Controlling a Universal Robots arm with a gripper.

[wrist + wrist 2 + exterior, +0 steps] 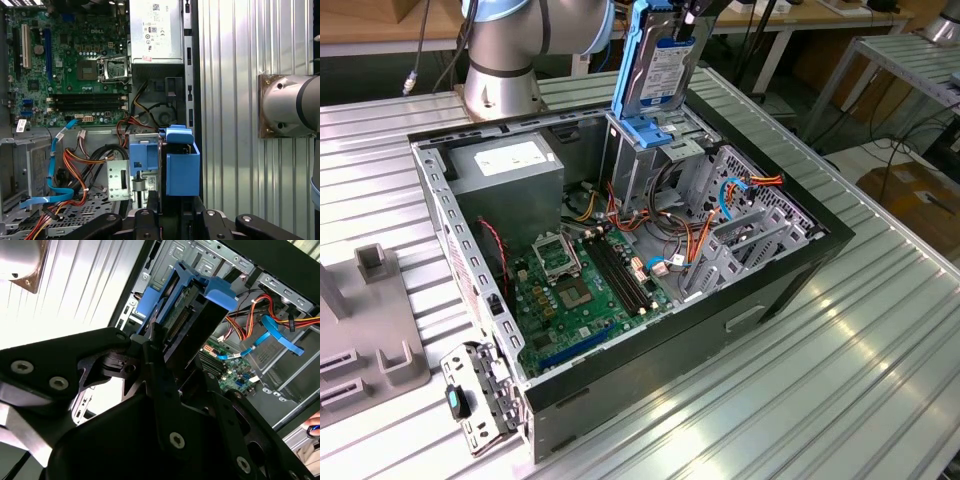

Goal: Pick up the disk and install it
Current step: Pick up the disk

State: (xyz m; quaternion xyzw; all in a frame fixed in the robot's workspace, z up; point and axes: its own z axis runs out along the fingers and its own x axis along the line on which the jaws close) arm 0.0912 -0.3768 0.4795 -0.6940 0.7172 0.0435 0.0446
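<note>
The disk (667, 62), a silvery drive with a white label in a bright blue carrier, hangs upright above the open computer case (800, 250). Its lower end is just over the metal drive cage (642, 165) at the back of the case. In both wrist views the disk (186, 315) (181, 167) shows edge-on, and my gripper (175, 347) (155, 207) is shut on it with black fingers on either side. A second blue plastic piece (142, 156) sits at the mouth of the cage beside the disk's end.
Inside the case lie the grey power-supply box (510, 165), the green motherboard (575, 290) and loose orange, red and blue cables (705, 235). The arm's base (505, 60) stands behind the case. A grey fixture (370, 330) sits on the ribbed table at the exterior view's left.
</note>
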